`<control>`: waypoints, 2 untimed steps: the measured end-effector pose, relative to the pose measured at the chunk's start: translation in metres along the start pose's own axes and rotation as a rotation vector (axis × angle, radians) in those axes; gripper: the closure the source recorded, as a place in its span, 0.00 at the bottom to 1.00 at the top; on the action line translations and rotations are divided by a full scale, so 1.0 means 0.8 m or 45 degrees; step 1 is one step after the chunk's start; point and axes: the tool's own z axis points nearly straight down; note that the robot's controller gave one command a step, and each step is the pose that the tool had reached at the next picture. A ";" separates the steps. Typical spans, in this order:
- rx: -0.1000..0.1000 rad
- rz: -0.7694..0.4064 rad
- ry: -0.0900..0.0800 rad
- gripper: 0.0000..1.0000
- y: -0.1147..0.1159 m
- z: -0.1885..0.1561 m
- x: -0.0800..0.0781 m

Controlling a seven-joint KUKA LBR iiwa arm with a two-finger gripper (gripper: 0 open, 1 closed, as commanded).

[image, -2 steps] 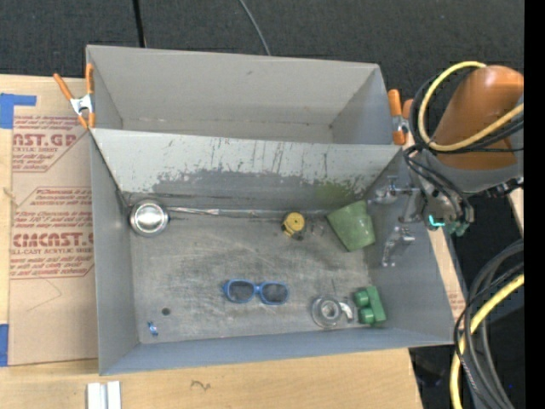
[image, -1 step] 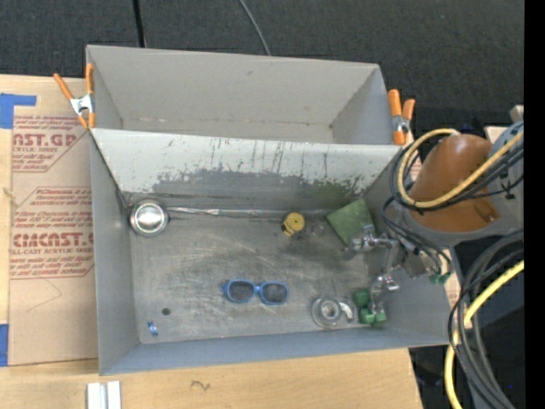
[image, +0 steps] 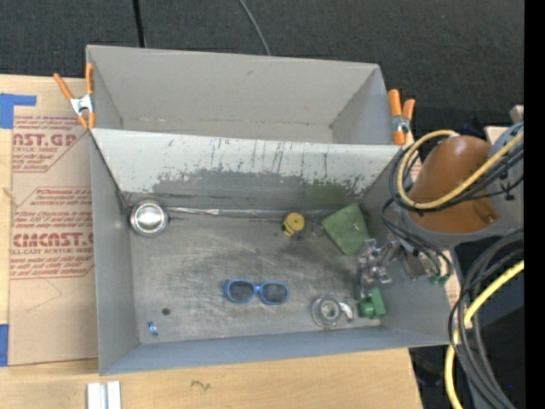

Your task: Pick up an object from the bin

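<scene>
Your gripper sits low at the right end of the bin, just above a small green block; you can't tell whether it's wide or closed. A metal ring lies just beside the block, and blue glasses lie farther left.

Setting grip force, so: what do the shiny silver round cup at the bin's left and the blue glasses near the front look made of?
The shiny silver round cup is likely metal with a polished finish: it gives a bright, mirror-like glint. The blue glasses are probably smooth plastic: the frame is a saturated blue and the lenses are darker and greyish, with no metallic shine.
</scene>
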 end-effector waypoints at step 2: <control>-0.003 0.001 0.015 1.00 0.000 0.003 0.004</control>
